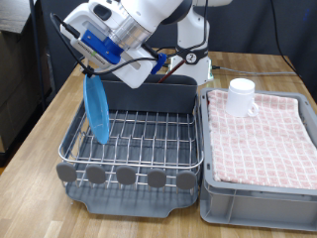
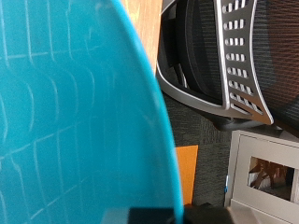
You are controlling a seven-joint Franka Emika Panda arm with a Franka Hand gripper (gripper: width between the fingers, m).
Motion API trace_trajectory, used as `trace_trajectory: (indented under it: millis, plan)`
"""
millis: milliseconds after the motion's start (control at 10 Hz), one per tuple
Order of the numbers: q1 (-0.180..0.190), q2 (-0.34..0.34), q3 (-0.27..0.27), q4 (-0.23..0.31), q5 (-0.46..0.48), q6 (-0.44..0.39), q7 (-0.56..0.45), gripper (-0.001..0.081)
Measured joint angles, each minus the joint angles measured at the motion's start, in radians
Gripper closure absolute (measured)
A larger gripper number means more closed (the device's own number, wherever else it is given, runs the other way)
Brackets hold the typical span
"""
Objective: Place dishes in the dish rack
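Meanwhile, end effector (image 1: 92, 72) pinching upright blue plate (image 1: 97, 109) over dish rack (image 1: 139, 149); white mug (image 1: 241, 96) on neighbouring checkered cloth (image 1: 267, 139).

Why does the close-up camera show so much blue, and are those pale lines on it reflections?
In the wrist view the blue plate sits so close that it fills the left half of the frame; the faint pale bars look like reflections, perhaps of the dish rack's wires. In the exterior view lighting is even, and the gripper holds the plate on edge over the dish rack.

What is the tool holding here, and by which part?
The tool holds the blue plate by its top rim, on edge, with the lower rim down in the dish rack.
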Motion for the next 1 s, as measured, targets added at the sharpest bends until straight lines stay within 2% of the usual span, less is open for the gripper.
trace_trajectory:
  millis: [1000]
  plan:
    - [0.0,0.001,-0.002,-0.064,-0.079,0.056,0.086,0.079]
